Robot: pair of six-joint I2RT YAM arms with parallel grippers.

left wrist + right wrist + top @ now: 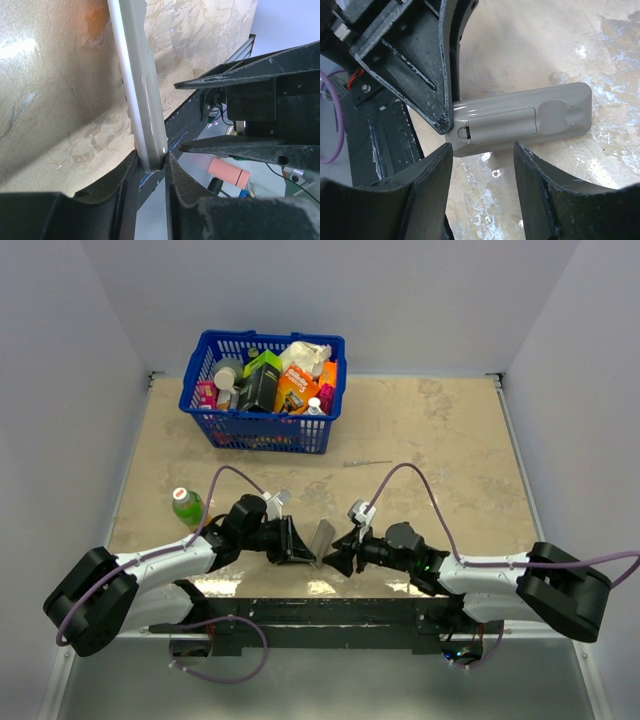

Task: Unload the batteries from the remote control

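Note:
The grey remote control [322, 537] is held on edge just above the table near its front edge. My left gripper [151, 159] is shut on one end of the remote [140, 75]. In the right wrist view the remote's back [560, 112] faces my right gripper [482, 150], with the battery cover [502, 125] closed in place. The right gripper is open and empty, its fingertips a little short of the remote's lower edge. It also shows in the left wrist view [180, 116], spread wide beside the remote. No batteries show on the remote or on the table.
A blue basket [262, 430] full of packets stands at the back left. A green bottle [186, 506] stands behind my left arm. A thin grey tool [366, 463] lies mid-table. A pinkish cylinder [228, 171] shows beyond the black front rail [330, 612].

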